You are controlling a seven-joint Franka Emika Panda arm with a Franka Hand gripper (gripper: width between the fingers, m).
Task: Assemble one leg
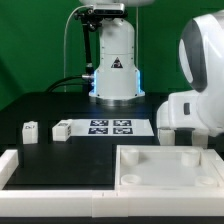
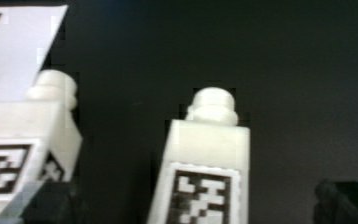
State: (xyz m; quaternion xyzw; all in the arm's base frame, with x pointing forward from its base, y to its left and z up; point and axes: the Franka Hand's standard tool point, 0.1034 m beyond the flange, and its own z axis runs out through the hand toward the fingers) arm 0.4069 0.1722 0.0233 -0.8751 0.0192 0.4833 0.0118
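White Panda arm housing (image 1: 198,85): bulky, fills the exterior view's right and hides the bench's far corner on that side.

White robot base column (image 1: 116,60): middle of the far edge. It carries a black triangle warning sign (image 1: 118,64), too small to read.

Large white square tray-like panel with raised rim (image 1: 165,152): near edge, toward the exterior view's right corner.

White L-shaped rail (image 1: 60,187): along the near edge, toward the exterior view's left corner.

Thin flat white marker board (image 1: 110,127): mid-bench, four black-and-white tags.

Small stubby white plastic leg (image 1: 62,129): just beside the board's left end. Outer leg (image 1: 30,130): nearer the left edge, apart.

Wrist view: centre leg (image 2: 208,165) and neighbour leg (image 2: 30,130) side by side, not touching, each tagged, pegs toward the board's corner. Whether they match the exterior pair, cannot tell.

Gripper (image 2: 202,205): claw spread wide, holding nothing. Dark fingertips (image 2: 355,198) flank the centre leg. One overlaps the neighbour leg; contact unclear.
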